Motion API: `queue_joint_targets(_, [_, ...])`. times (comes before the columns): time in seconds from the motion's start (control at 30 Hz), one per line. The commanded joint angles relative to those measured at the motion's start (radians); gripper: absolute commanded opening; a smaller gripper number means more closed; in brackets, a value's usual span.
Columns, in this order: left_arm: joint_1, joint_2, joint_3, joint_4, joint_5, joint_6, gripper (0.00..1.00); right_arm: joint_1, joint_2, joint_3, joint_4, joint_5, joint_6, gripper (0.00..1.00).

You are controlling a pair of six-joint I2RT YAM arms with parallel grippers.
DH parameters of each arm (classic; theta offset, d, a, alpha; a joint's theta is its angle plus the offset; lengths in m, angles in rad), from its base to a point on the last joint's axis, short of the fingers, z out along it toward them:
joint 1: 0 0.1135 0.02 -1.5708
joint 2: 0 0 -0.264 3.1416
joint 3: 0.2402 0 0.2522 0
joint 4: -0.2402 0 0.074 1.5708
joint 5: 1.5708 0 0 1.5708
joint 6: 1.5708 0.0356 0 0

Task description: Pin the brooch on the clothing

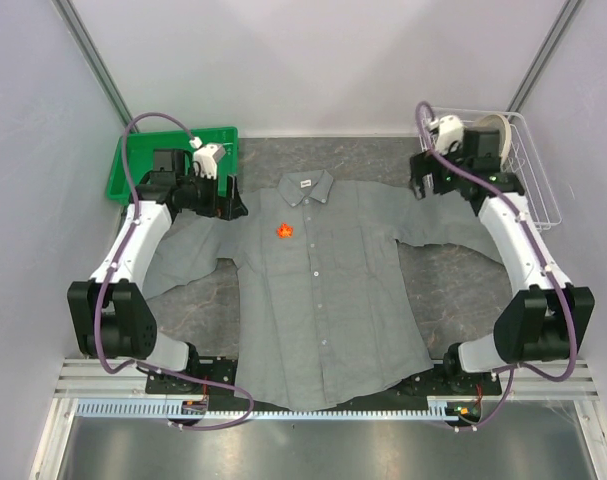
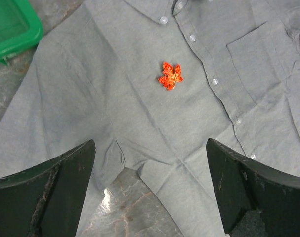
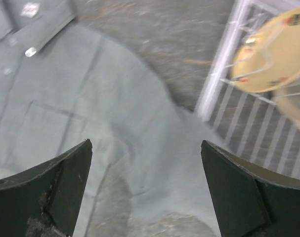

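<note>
Brooch [image 1: 284, 230] lies at eleven o'clock on shirt [image 1: 328, 300], seemingly pinned, so I hold left gripper [image 2: 150, 148] and right gripper [image 3: 146, 145] apart, empty.

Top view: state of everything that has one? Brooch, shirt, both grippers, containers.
brooch, lying on the shirt's chest beside the button row; can't tell if fastened
shirt, spread flat, front up, buttoned, sleeves out
left gripper, open, holding nothing, above the shirt
right gripper, open, holding nothing
green tray, upright, partly hidden by the left arm
wire basket, upright, holds a pale disc
</note>
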Motion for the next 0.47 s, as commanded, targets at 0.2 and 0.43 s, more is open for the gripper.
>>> queue_joint_targets(0.2, [-0.001, -0.086, -0.133, -0.015, -0.109, -0.073, 1.0, 0.196, -0.107, -0.247, -0.009, -0.044, 0.028, 0.98])
queue_joint_targets(0.43, [-0.036, -0.158, -0.192, -0.019, -0.172, -0.004, 1.0, 0.224, -0.127, -0.275, 0.011, -0.018, 0.036, 0.98])
